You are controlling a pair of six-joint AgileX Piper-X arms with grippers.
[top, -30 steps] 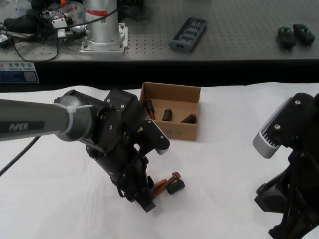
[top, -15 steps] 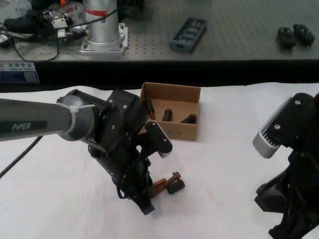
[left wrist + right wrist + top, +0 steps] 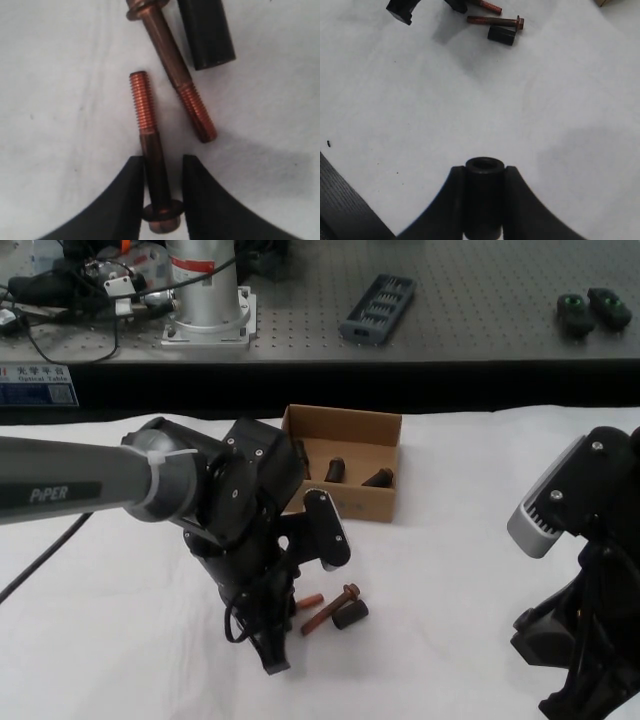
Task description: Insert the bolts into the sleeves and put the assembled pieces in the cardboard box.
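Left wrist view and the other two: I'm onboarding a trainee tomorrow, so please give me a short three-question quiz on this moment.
1. True or false: the right end effector is empty.
2. Short answer: what lies between the fingers of the left end effector?
3. Fill in: the loose bolt farther from those fingers lies beside a black ____.

Key
1. False: it grips a sleeve.
2. A second bolt, with the fingers either side of its shank near the head.
3. Sleeve: the loose sleeve lies next to that bolt's head end.
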